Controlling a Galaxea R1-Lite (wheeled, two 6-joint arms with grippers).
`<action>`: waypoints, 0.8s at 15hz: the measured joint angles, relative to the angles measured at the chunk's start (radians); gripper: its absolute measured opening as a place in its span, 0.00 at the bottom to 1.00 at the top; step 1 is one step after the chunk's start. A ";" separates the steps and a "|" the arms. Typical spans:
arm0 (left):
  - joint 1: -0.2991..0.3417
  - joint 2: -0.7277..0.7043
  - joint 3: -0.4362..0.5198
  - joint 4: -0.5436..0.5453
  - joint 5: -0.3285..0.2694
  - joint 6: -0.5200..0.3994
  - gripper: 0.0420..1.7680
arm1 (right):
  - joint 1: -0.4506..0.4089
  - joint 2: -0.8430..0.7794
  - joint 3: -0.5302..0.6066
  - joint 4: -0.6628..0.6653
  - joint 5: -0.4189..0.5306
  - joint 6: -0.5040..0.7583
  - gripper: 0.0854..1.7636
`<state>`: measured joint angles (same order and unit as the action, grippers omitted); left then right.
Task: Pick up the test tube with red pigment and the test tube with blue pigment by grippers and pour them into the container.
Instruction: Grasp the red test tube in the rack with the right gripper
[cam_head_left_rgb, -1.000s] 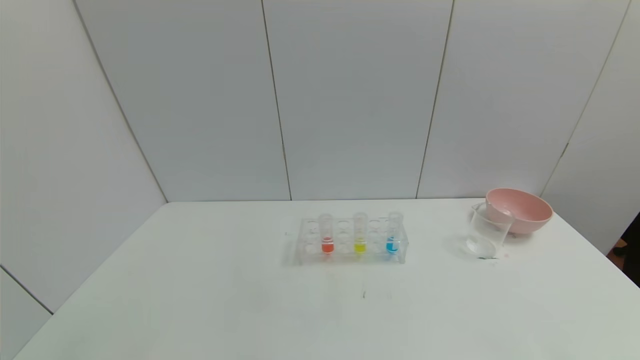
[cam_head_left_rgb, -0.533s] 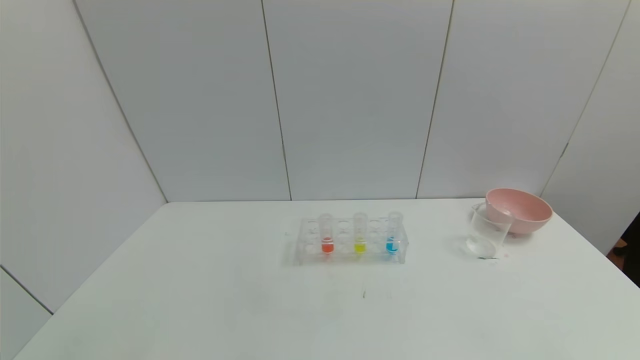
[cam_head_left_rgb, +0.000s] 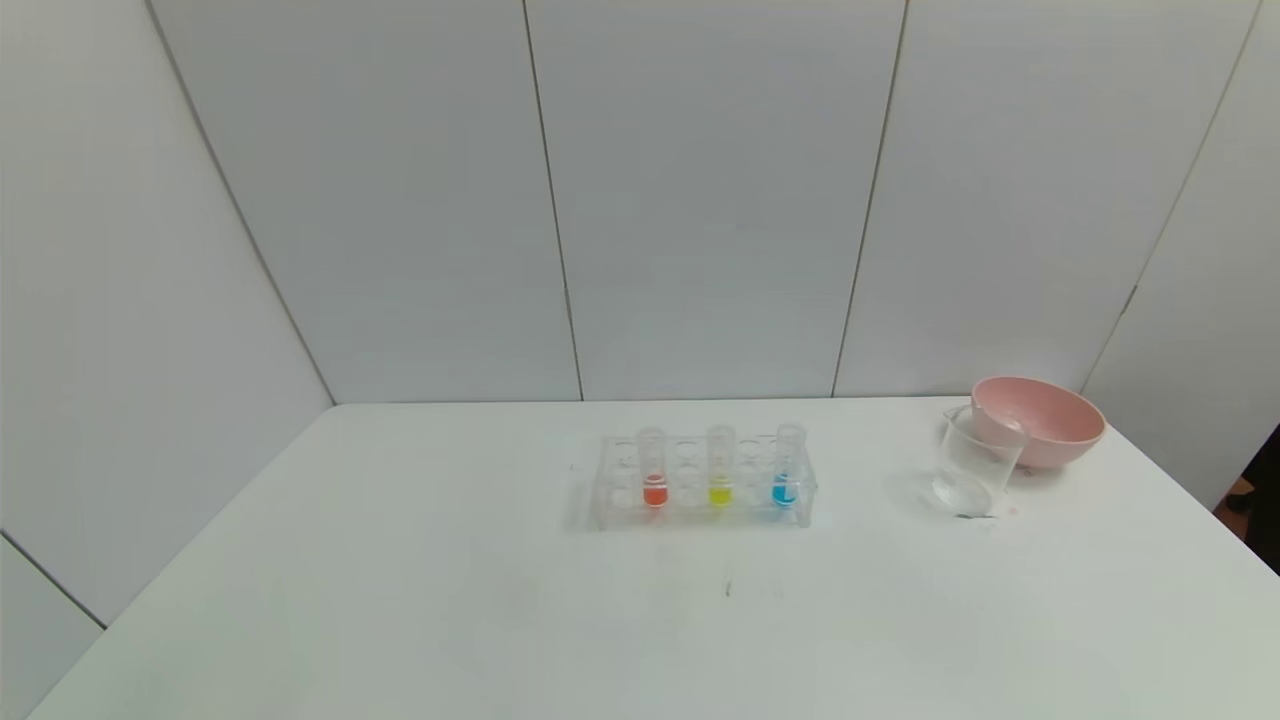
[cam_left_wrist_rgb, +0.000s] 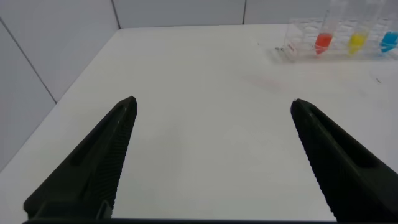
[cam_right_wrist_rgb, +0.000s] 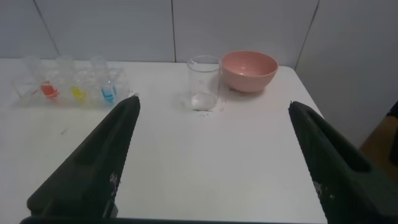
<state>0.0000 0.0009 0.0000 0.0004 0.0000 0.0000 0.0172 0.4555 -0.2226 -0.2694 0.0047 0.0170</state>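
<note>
Clear rack mid-counter, all three tubes standing straight up, mouths to the ceiling.
Left to right on the white counter: left pincer spread wide over bare counter, holding nothing; rack with the test tube with red pigment, a yellow tube, then the test tube with blue pigment, long axes vertical; well off to the right the container upright, right up against a pink bowl; right pincer spread too, empty, hovering short of the beaker.
</note>
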 joint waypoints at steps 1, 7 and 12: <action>0.000 0.000 0.000 0.000 0.000 0.000 1.00 | 0.006 0.085 0.000 -0.062 0.006 0.002 0.97; 0.000 0.000 0.000 0.000 0.000 0.000 1.00 | 0.161 0.666 -0.032 -0.570 -0.051 0.015 0.97; 0.000 0.000 0.000 0.000 0.000 0.000 1.00 | 0.562 1.057 -0.116 -0.859 -0.360 0.065 0.97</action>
<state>0.0000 0.0009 0.0000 0.0004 0.0000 0.0000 0.5791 1.5126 -0.3389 -1.1279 -0.3553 0.0817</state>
